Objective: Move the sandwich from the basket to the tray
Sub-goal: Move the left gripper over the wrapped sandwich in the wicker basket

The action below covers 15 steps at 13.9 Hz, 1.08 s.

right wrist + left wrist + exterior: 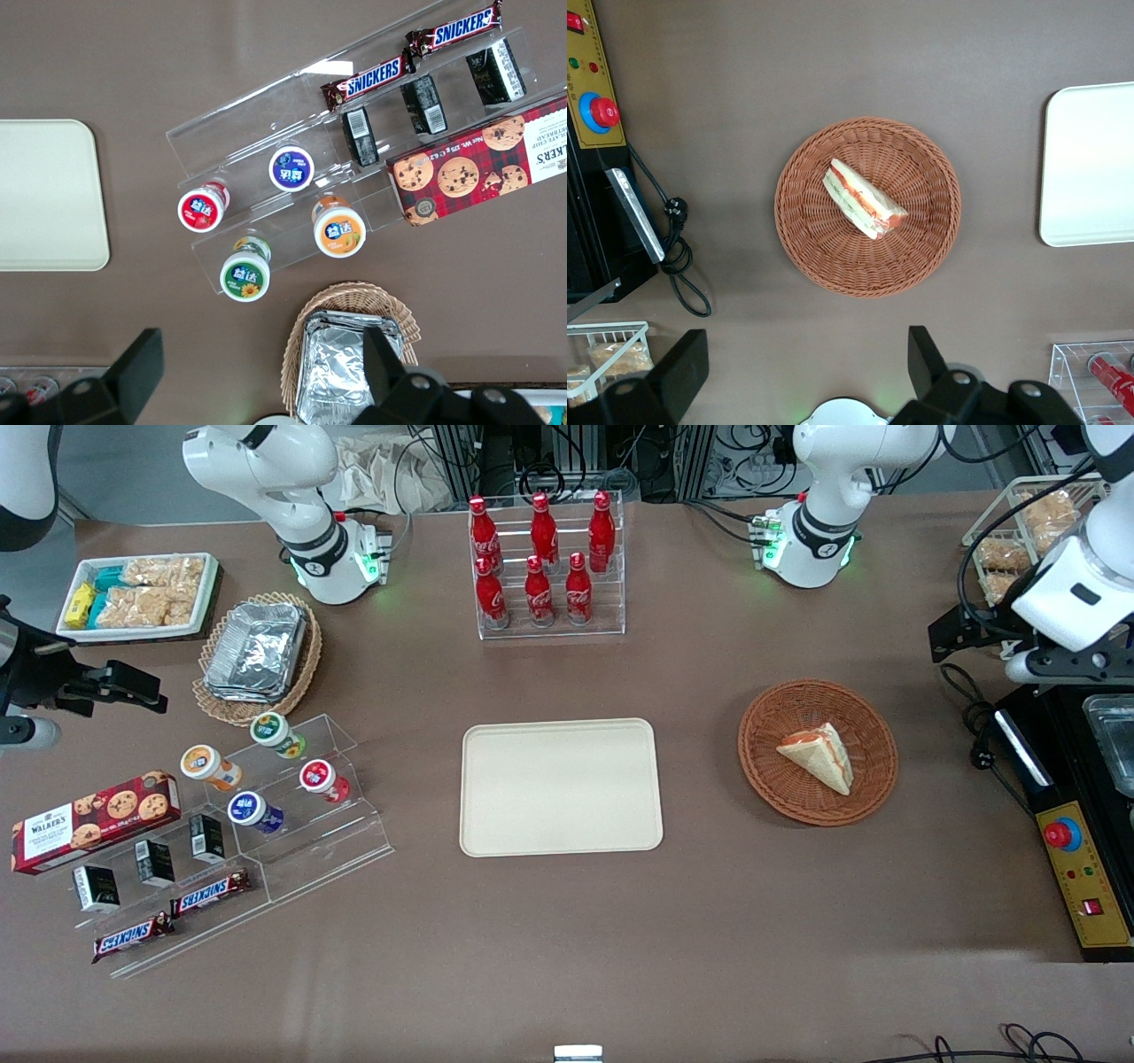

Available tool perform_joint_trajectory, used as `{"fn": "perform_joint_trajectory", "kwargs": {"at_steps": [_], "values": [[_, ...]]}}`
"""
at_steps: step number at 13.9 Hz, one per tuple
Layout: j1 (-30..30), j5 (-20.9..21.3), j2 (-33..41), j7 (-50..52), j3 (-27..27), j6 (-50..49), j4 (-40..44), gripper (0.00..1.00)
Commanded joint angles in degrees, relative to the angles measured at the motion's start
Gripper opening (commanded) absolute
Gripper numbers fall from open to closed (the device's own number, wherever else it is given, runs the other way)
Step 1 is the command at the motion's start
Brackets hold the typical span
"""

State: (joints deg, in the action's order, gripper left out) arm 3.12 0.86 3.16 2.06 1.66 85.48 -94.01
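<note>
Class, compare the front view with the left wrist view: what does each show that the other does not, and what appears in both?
Of the two, only the front view shows the cookie box, the chocolate bars and the foil trays.

The left wrist view shows the gripper, open, up above the table beside the basket; the front view shows it too.

Both show the sandwich lying in the basket, the empty tray beside it, and the red button.

Basket [818,752] is tight reddish-brown wicker, rough; tray [561,786] smooth matt cream plastic; sandwich [820,755] soft white bread. Table [673,921] is matt brown. Gripper [806,367], above the table just off the basket's rim, has matt black fingers [924,357] spread wide.
</note>
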Motion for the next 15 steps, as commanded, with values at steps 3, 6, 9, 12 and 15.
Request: {"fn": "perform_joint_trajectory", "kwargs": {"at_steps": [3, 6, 9, 12, 15], "values": [[-0.9, 0.5, -3.2, 2.1, 0.7, -2.0, 4.1, 1.0], [-0.7, 0.2, -3.9, 16.9, 0.8, 0.6, 0.0, 1.0], [-0.4, 0.5, -1.6, 32.5, 1.2, 9.2, -9.7, 1.0], [-0.9, -0.2, 3.6, 45.0, 1.1, 23.4, -25.6, 1.0], [-0.8, -0.3, 2.4, 52.7, 1.2, 36.2, -34.7, 1.0]]}}
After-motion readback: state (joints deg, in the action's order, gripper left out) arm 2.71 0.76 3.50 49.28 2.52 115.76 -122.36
